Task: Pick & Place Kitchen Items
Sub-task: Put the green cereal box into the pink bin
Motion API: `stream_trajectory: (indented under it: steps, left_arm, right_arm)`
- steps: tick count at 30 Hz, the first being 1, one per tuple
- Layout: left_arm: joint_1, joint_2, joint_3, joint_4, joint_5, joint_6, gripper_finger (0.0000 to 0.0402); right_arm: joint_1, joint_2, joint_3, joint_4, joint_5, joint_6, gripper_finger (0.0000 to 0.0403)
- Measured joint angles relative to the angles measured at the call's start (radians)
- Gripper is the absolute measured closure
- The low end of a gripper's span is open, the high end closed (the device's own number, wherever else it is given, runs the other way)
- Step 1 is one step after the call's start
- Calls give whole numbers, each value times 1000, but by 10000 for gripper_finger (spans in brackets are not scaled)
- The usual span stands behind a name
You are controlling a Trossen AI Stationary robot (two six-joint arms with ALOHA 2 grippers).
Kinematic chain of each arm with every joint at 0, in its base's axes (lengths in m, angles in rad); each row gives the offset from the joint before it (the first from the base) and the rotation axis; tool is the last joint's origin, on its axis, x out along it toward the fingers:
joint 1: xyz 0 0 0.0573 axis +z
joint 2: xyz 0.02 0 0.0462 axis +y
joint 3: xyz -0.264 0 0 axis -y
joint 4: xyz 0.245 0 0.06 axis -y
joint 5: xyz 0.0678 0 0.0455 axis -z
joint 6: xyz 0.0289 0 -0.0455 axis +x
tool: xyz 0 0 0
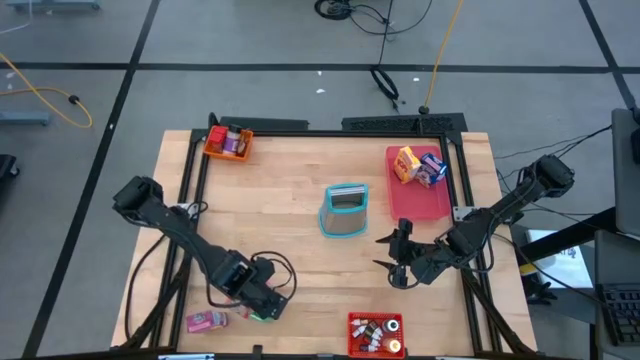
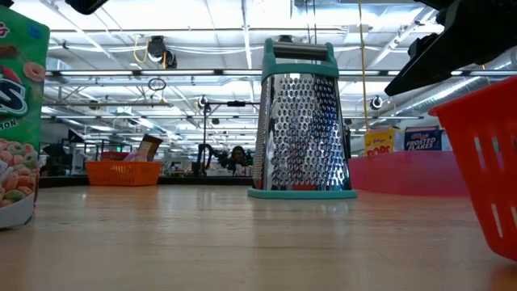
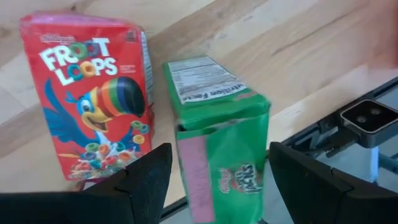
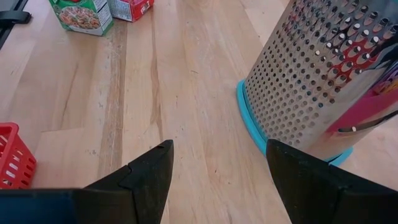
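A green cereal box (image 3: 217, 143) stands upright by the table's near edge, left of centre, and is also visible in the low view (image 2: 16, 121). A red Froot Loops box (image 3: 93, 99) lies flat beside it (image 1: 207, 320). My left gripper (image 3: 221, 168) hangs open over the green box, pointing steeply down, with one finger on each side of it; I see no touch. My right gripper (image 4: 217, 155) stands open above the bare table, right of a steel grater with teal trim (image 1: 345, 210), and holds nothing. More small boxes (image 1: 420, 165) lie on the pink tray (image 1: 420, 205).
An orange bin (image 1: 228, 142) with goods stands at the far left. A red bin (image 1: 376, 335) with small bottles sits at the near edge, right of centre. A black frame (image 1: 190, 180) runs around the table. Bare wood lies between the grater and the near edge.
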Motion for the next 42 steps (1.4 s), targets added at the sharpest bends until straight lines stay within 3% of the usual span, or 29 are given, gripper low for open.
stream_trajectory:
  steps: [10, 20, 23, 33, 37, 42]
  left_arm:
    - [0, 58, 0, -30, 66, 28, 131]
    - [1, 63, 0, -26, 15, 104, 137]
    - [1, 63, 0, -26, -2, 118, 170]
    - [1, 62, 0, -11, -45, 172, 342]
    - [7, 62, 0, 27, -69, 225, 365]
    - [31, 63, 30, 95, -78, 311, 357]
  right_arm:
    - [0, 0, 0, 0, 0, 0, 154]
    - [0, 0, 0, 0, 0, 0, 154]
    - [0, 0, 0, 0, 0, 0, 154]
    - [0, 0, 0, 0, 0, 0, 154]
    - [0, 0, 0, 4, 0, 0, 154]
    - [0, 0, 0, 94, 0, -44, 154]
